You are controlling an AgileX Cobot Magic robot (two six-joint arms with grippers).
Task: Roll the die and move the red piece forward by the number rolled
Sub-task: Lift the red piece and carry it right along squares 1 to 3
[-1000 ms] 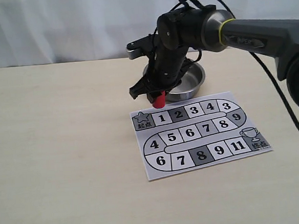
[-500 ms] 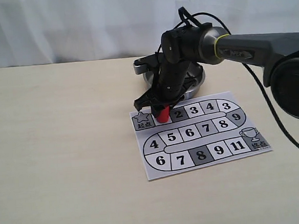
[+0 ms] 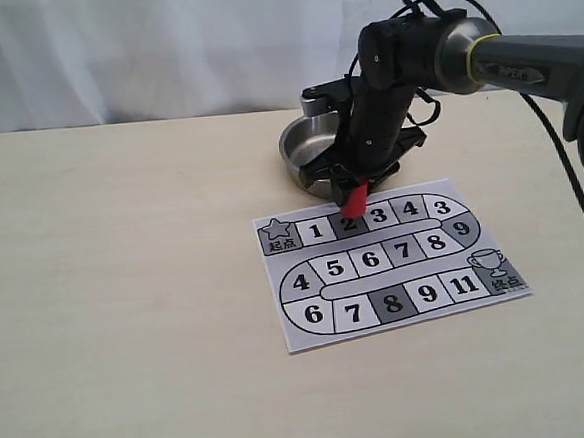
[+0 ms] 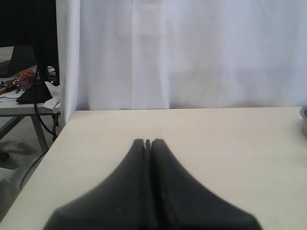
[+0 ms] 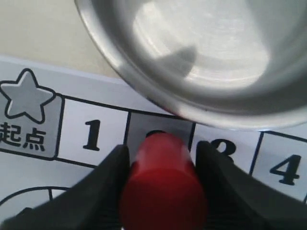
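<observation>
My right gripper (image 3: 354, 199) is shut on the red piece (image 3: 354, 202), a small red cylinder held a little tilted over the grey square 2 of the paper game board (image 3: 390, 262). The right wrist view shows the red piece (image 5: 163, 179) clamped between both fingers (image 5: 108, 184), above square 2, with square 1 and the star start square beside it. The die is out of view in every frame. My left gripper (image 4: 148, 142) is shut with nothing in it, above bare table far from the board.
A steel bowl (image 3: 302, 148) stands just behind the board, close to my right arm; its rim (image 5: 144, 86) fills the right wrist view above the squares. The table edge and a white curtain show in the left wrist view.
My right gripper has carried the red piece rightward, from square 1 to above square 2. The bowl is now uncovered on its left side.
</observation>
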